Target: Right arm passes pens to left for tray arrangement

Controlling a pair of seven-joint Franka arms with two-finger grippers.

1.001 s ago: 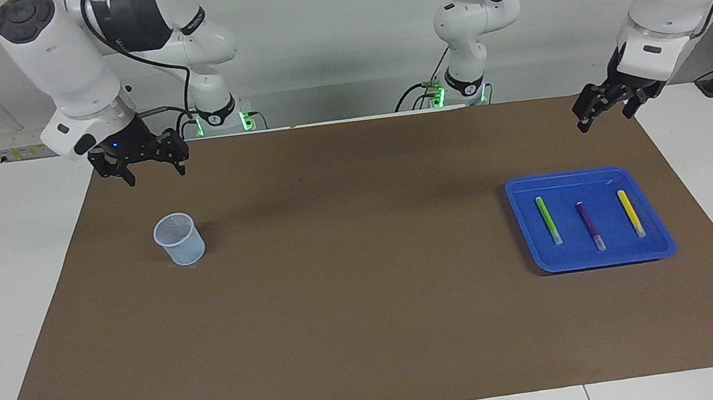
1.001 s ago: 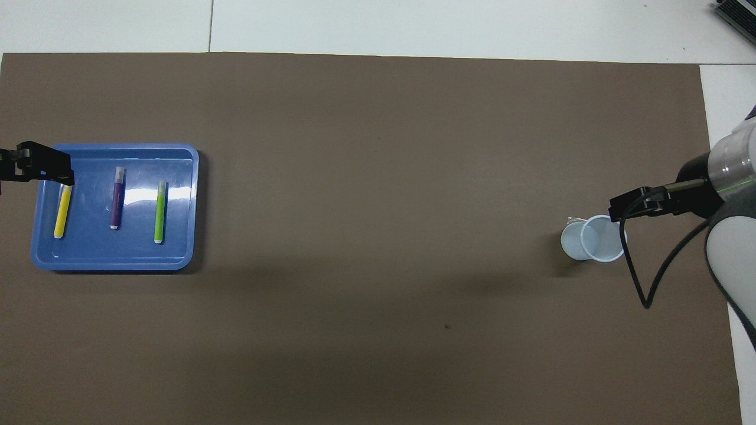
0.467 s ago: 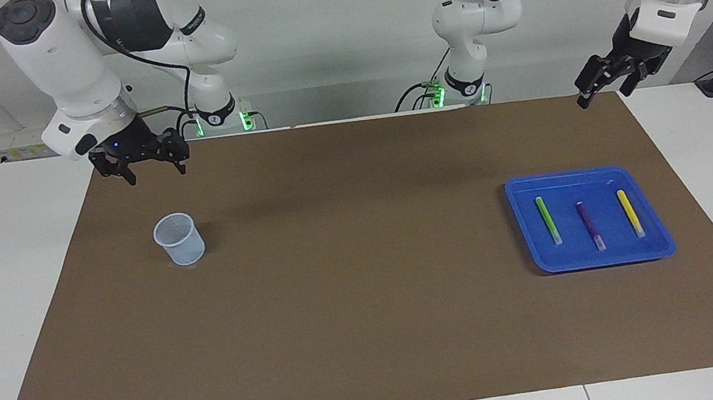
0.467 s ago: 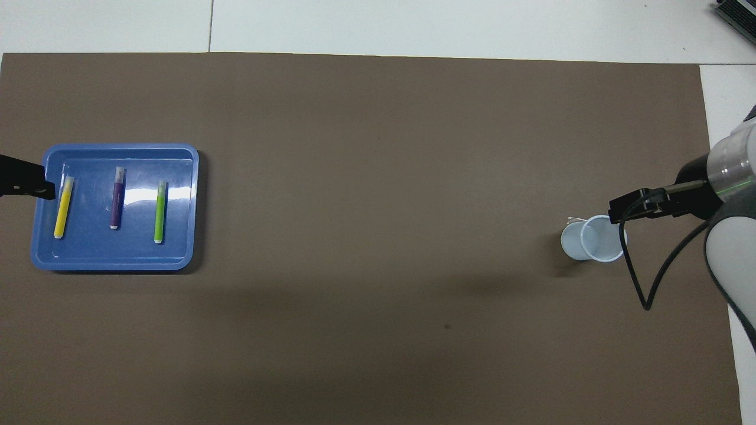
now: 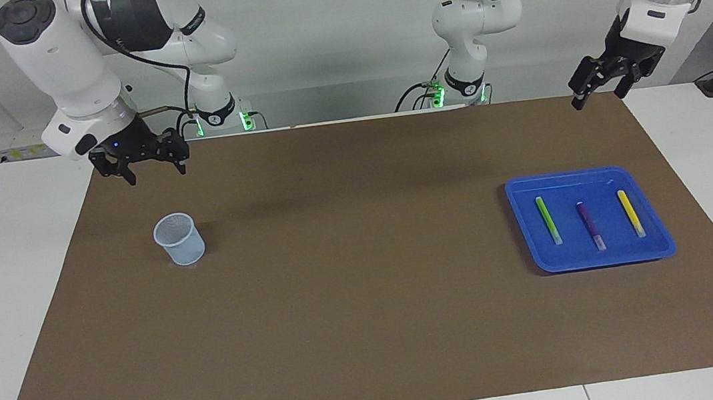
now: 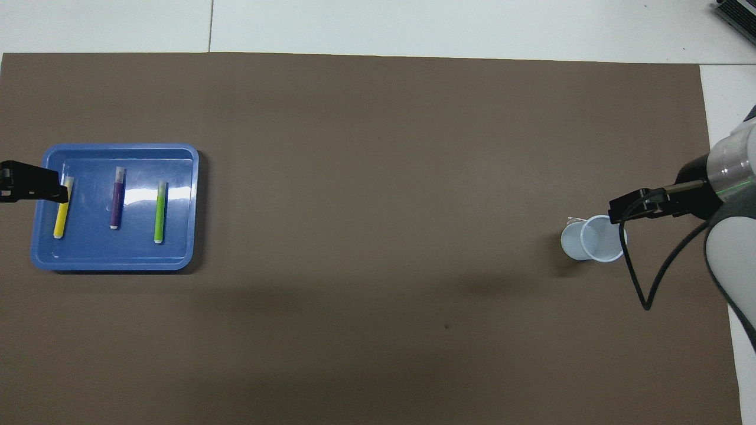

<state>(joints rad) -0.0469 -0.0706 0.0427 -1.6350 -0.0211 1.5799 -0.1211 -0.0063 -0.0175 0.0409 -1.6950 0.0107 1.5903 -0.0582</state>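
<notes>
Three pens lie side by side in the blue tray [image 5: 585, 174] toward the left arm's end of the mat: light green [image 5: 547, 220], purple [image 5: 589, 225] and yellow [image 5: 630, 212]. The overhead view shows the same tray [image 6: 177, 177] with the yellow pen [image 6: 61, 211], purple pen [image 6: 117, 203] and green pen [image 6: 159, 211]. My left gripper [image 5: 596, 97] hangs open and empty, high over the tray's outer end. My right gripper [image 5: 155, 172], with its green light, is open and empty in the air over the mat by the cup.
A small pale-blue mesh cup [image 5: 179, 239] stands upright on the brown mat [image 5: 352, 281] toward the right arm's end; nothing shows inside the cup [image 6: 593, 239] from overhead. White table borders the mat. A black cable loops from the right wrist beside the cup.
My left gripper has risen, still open, and its arm has lifted higher over the tray's end. The right arm, the pens and the cup have stayed put.
</notes>
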